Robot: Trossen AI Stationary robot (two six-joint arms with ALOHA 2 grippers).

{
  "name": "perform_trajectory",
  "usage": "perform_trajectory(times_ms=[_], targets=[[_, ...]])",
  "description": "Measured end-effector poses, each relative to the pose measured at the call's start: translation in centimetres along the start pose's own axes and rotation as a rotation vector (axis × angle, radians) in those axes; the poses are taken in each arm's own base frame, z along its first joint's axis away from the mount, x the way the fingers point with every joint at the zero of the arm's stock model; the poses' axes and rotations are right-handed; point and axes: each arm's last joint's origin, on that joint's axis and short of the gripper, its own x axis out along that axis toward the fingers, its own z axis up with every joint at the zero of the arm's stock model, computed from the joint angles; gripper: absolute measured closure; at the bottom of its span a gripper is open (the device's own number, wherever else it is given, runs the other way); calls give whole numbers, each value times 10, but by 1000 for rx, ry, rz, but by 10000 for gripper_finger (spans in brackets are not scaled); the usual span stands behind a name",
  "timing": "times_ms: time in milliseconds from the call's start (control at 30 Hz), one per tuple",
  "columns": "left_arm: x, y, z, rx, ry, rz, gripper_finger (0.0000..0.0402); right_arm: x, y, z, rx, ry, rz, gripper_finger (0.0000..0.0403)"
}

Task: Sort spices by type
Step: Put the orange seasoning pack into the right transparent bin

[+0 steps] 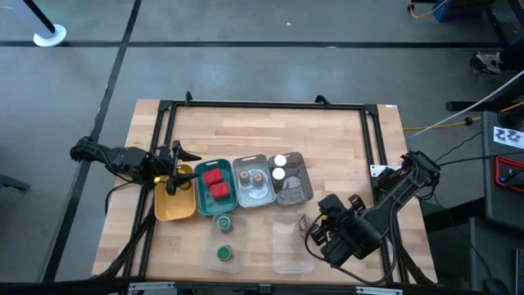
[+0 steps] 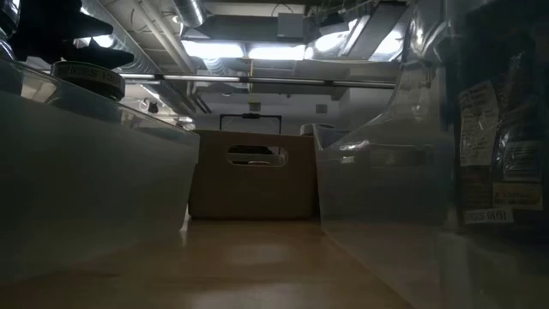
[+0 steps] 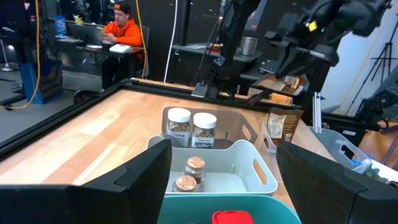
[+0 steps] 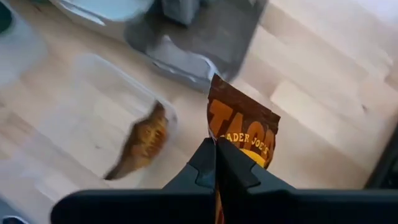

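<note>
My right gripper (image 4: 216,146) hangs above the near right of the table, shut on a flat brown pouch (image 4: 244,127). A row of trays stands mid-table. The teal tray (image 1: 201,190) holds red boxes (image 1: 217,187). The pale tray (image 1: 255,197) holds brown-capped jars (image 3: 191,173). The dark grey tray (image 1: 301,164) holds white-capped jars (image 3: 191,126). Two green-capped jars (image 1: 223,222) stand in a clear tray in front. My left gripper (image 3: 224,186) waits open and level over the yellow tray (image 1: 173,209). My right gripper pinches the pouch between its two shut fingers at one edge (image 4: 219,142). The fingers come from above, slanting steeply down. The pouch reaches out beyond the fingertips, its printed face in view, lifted clear over the wooden table top.
A clear plastic tray stands by my right gripper; in the right wrist view a blurred brown shape (image 4: 140,149) shows in it, and I cannot tell what it is. Black frame rails (image 1: 262,105) border the table. A seated person (image 3: 121,37) is beyond the far edge.
</note>
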Motion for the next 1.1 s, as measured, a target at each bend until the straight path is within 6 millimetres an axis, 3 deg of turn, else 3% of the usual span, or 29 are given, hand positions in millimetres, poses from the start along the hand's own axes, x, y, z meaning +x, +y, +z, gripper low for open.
perform_trajectory(times_ms=[433, 733, 900, 1100], targets=[[0, 0, 0, -2, 0, 0, 128, -31, 7, 21, -43, -268, 151, 401], [0, 0, 0, -2, 0, 0, 128, -37, 32, 24, -142, -478, 309, 401], [0, 0, 0, 6, 0, 0, 128, -34, 53, 22, -254, -605, 323, 401], [0, 0, 0, 6, 1, 0, 128, -13, 76, 10, -352, -653, 273, 401]])
